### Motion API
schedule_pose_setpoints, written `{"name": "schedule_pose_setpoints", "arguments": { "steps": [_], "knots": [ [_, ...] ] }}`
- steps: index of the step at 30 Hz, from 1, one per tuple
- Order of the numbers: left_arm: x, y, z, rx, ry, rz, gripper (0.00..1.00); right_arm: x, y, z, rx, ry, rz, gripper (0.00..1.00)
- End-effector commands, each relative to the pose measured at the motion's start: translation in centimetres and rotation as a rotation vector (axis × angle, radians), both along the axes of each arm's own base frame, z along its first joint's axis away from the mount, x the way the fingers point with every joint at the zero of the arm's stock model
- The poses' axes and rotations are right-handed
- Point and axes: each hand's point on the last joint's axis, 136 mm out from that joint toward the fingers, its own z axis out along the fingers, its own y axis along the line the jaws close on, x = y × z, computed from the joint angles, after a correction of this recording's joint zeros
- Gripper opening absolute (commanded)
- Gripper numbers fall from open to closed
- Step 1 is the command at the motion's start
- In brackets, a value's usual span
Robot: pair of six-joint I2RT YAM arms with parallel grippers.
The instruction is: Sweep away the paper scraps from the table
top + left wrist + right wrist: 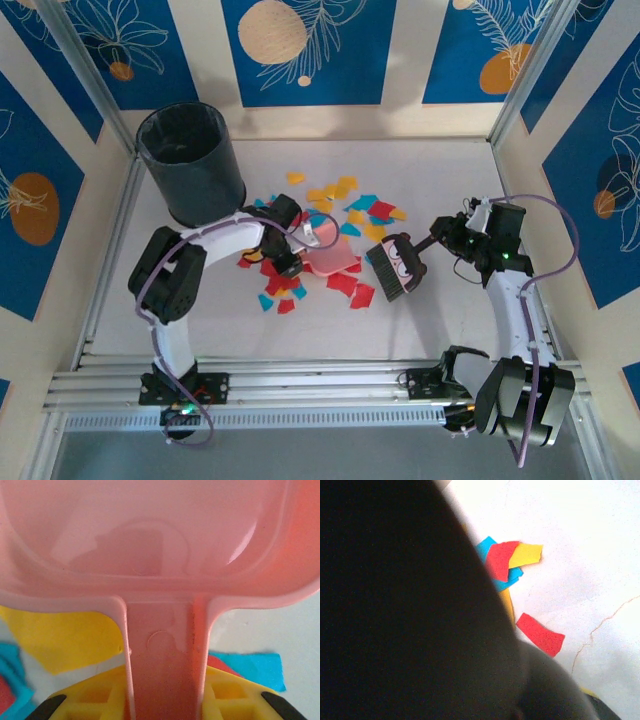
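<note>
Your left claw (165,705) is pinched narrow on the handle of the pink dustpan (150,540), which sits right in among the paper scraps (357,217) mid-tabletop (430,170). Your right claw (441,240) is clamped tight on the brush (398,266) just right of the pan, with red, yellow and blue bits scattered around both.

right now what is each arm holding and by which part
The left gripper holds the dustpan by its handle. The right gripper holds the brush by the end of its handle.
</note>
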Motion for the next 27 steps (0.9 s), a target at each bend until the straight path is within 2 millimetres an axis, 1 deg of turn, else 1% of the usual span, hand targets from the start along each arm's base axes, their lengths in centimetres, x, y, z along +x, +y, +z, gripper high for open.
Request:
{"name": "schedule_pose_setpoints", "arguments": {
  "steps": [1,4,6,10,13,16,19,22,25,27],
  "knots": [
    [-0.2,0.2,3.9,-0.010,-0.049,0.021,0.00,-0.1,1.5,1.5,0.017,-0.062,0.085,0.00],
    [-0.7,0.9,5.1,0.011,-0.048,0.024,0.00,-0.1,2.4,1.7,0.022,-0.084,0.124,0.00],
    [-0.9,1.8,5.7,0.051,-0.042,0.045,0.00,-0.1,3.2,1.8,0.030,-0.095,0.161,0.00],
    [-0.5,3.6,7.5,0.131,-0.059,0.084,0.00,0.1,4.9,1.6,0.041,-0.096,0.237,0.00],
    [-0.2,4.5,9.1,0.154,-0.092,0.111,0.00,0.2,6.5,1.4,0.061,-0.101,0.308,0.00],
    [-0.5,4.9,10.7,0.148,-0.096,0.116,0.00,0.2,8.5,1.0,0.084,-0.100,0.387,0.00],
    [-1.1,5.6,11.4,0.169,-0.084,0.119,0.00,0.6,10.0,0.2,0.086,-0.085,0.438,0.00],
    [-2.0,6.6,11.6,0.202,-0.067,0.121,0.00,1.2,11.0,-0.6,0.092,-0.079,0.462,0.00],
    [-2.7,7.8,11.5,0.249,-0.067,0.132,0.00,2.0,11.3,-1.6,0.064,-0.071,0.447,0.00],
    [-3.2,8.2,11.7,0.247,-0.064,0.134,0.00,2.5,11.3,-2.2,0.055,-0.061,0.438,0.00]
  ]
}}
